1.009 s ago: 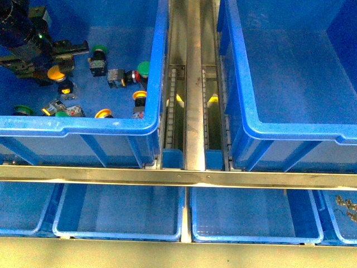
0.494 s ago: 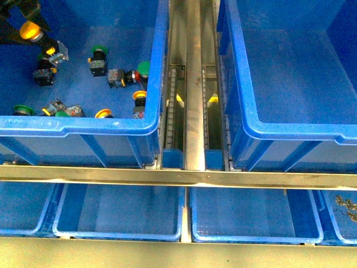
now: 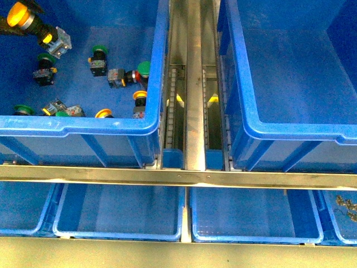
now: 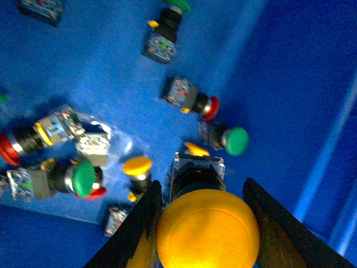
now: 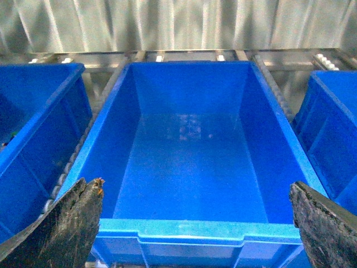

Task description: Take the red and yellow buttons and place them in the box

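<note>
In the left wrist view, my left gripper (image 4: pixel 207 231) is shut on the yellow button (image 4: pixel 207 229), with a dark finger on each side of its wide cap. In the front view the yellow button (image 3: pixel 19 14) hangs tilted above the left bin's far left corner, and the gripper itself is almost wholly past the frame edge. A red button (image 4: pixel 209 107) lies on its side on the bin floor beside a green one; it shows in the front view too (image 3: pixel 134 76). My right gripper (image 5: pixel 195 229) is open above the near rim of the box (image 5: pixel 189 226), the deep right-hand bin (image 3: pixel 290 133).
The left bin (image 3: pixel 83 124) holds several green-capped buttons (image 3: pixel 100 50) and small orange-capped ones (image 3: pixel 139 95). A metal roller rail (image 3: pixel 193 84) runs between the two bins. Shallow blue trays (image 3: pixel 120 215) sit on the shelf below, one with small metal parts (image 3: pixel 346 204).
My left gripper has lifted the yellow button off the bin floor and carried it up and to the far left, leaving the front view almost entirely. The other buttons have not moved.
</note>
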